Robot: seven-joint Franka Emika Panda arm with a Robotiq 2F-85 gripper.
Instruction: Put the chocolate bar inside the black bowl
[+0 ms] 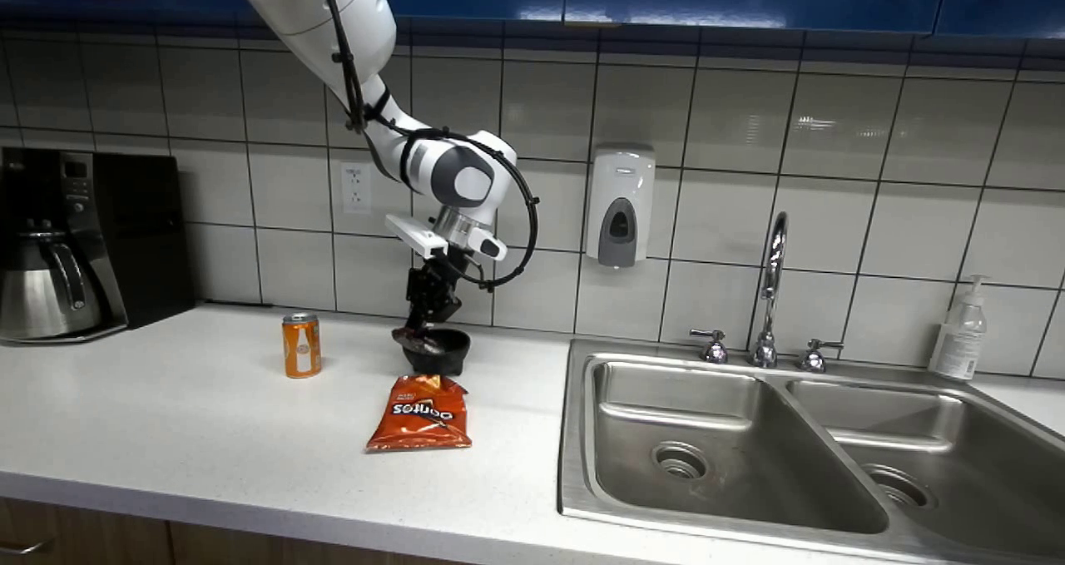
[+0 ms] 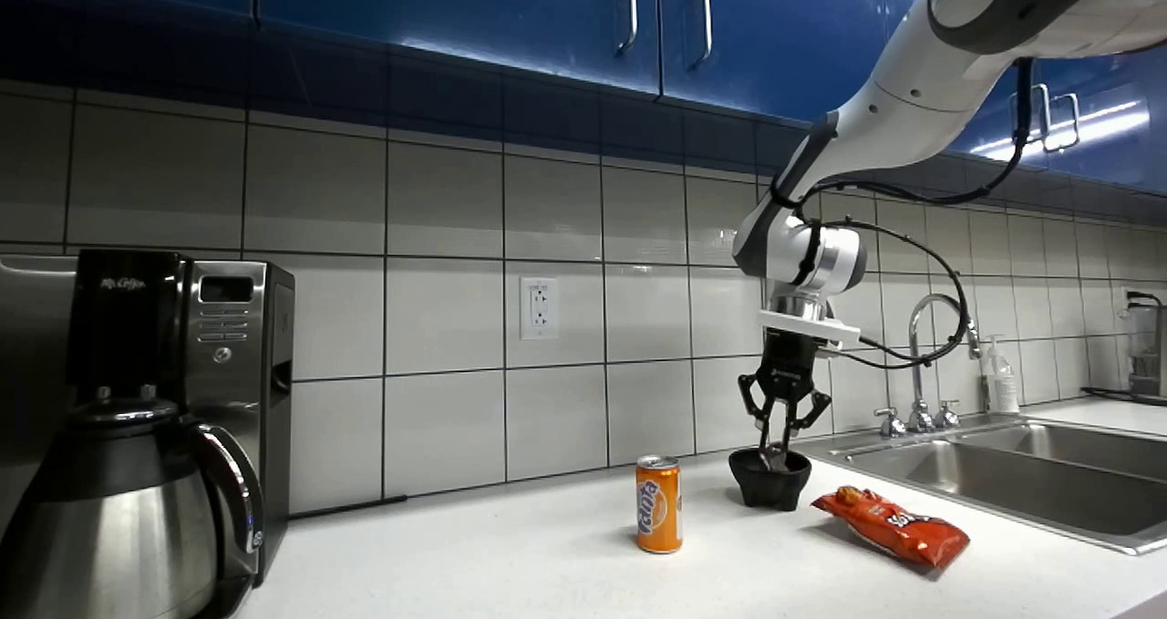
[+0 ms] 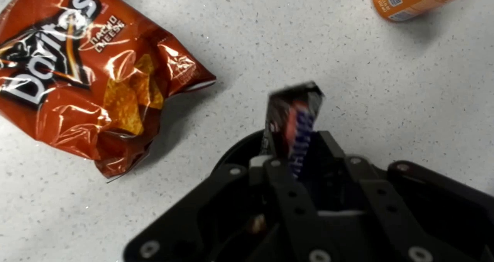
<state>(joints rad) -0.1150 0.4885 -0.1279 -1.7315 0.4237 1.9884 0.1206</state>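
A slim, brown-wrapped chocolate bar (image 3: 294, 113) slants partly over the round black bowl (image 2: 770, 490); placement seems unfinished. I can't tell if the black pincer (image 2: 775, 444) grips.

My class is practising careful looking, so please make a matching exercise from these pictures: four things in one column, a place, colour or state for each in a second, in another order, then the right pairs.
Things
1. chocolate bar
2. black bowl
3. drink can
4. chip bag

Places, colours or states
A. orange, standing upright
B. wrapped, at the tip of the hand
C. red, lying on the counter
D. open-topped, beneath the hand

Right pairs: 1-B, 2-D, 3-A, 4-C
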